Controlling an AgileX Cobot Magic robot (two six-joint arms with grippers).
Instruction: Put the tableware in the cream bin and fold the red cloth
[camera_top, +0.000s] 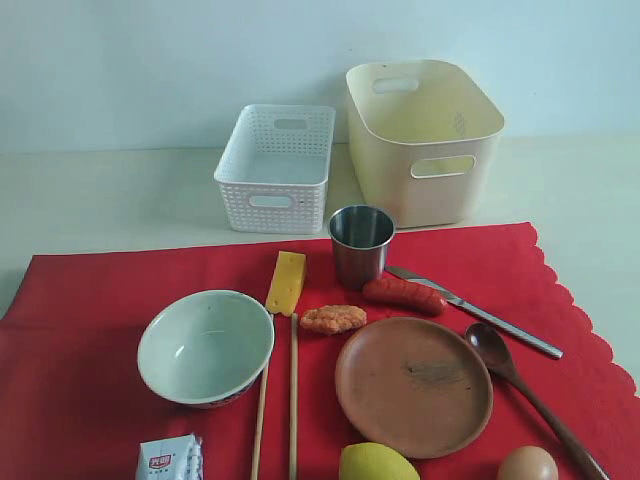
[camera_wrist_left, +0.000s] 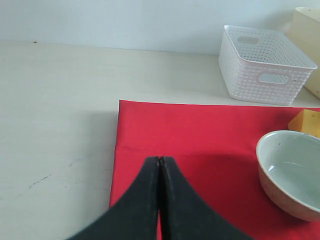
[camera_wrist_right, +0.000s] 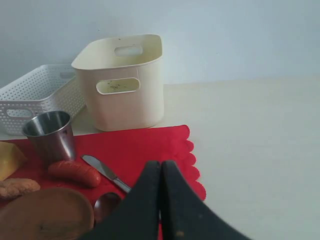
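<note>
Left wrist view: the left gripper (camera_wrist_left: 159, 162) is holding its two smooth black fingers pressed together with nothing between them, poised at the straight side edge of the red cloth (camera_wrist_left: 200, 145), a flat matte fabric lying on the pale tabletop (camera_wrist_left: 55, 125). Just ahead and off to one side, the pale green ceramic bowl (camera_wrist_left: 292, 172) is sitting round and glossy on the cloth. Farther ahead, the white lattice basket (camera_wrist_left: 265, 65) is standing off the cloth, its walls perforated.

The right gripper (camera_wrist_right: 161, 165) is also showing its black fingers closed tip to tip and empty, at the cloth's scalloped edge. Nearest its tips, the dark wooden spoon (camera_wrist_right: 106, 205) and the slim metal knife (camera_wrist_right: 100, 167) are lying on the cloth. Beyond them, a reddish sausage (camera_wrist_right: 75, 172) is lying and the shiny steel cup (camera_wrist_right: 50, 135) is standing upright, with the round brown plate (camera_wrist_right: 45, 215) beside the spoon. Well ahead, the cream bin (camera_wrist_right: 125, 82), smooth plastic with rounded corners and oval handle cut-outs, is standing just past the cloth.

In the exterior view, the pair of wooden chopsticks (camera_top: 292, 400) is lying between bowl and plate. A small white packet (camera_top: 170, 458) is bearing a red label too small to read.
</note>
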